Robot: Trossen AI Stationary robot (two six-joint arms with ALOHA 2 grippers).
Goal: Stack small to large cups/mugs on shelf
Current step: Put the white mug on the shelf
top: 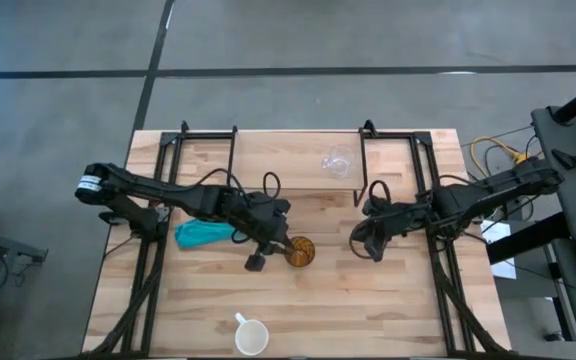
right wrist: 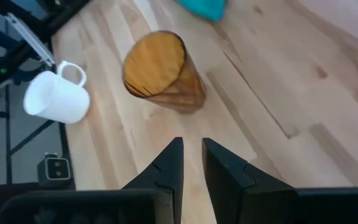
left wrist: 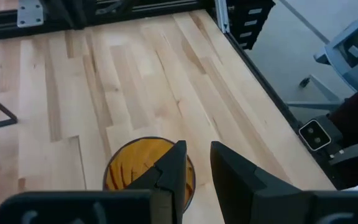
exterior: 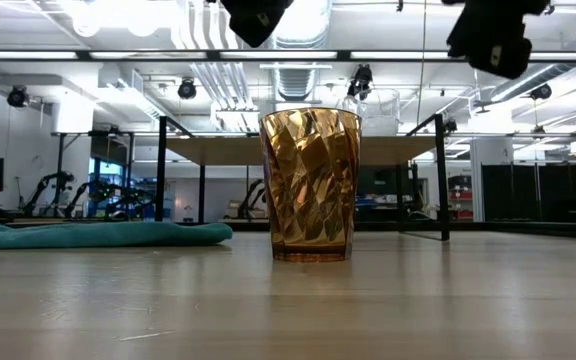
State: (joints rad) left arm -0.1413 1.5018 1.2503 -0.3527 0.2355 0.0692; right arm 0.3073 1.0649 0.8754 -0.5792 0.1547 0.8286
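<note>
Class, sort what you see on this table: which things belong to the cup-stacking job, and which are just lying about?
Belong to the job:
amber cup
white mug
clear glass cup
shelf

Just lying about:
teal cloth

No text, label, brand, number or sign can be read anywhere in these views.
</note>
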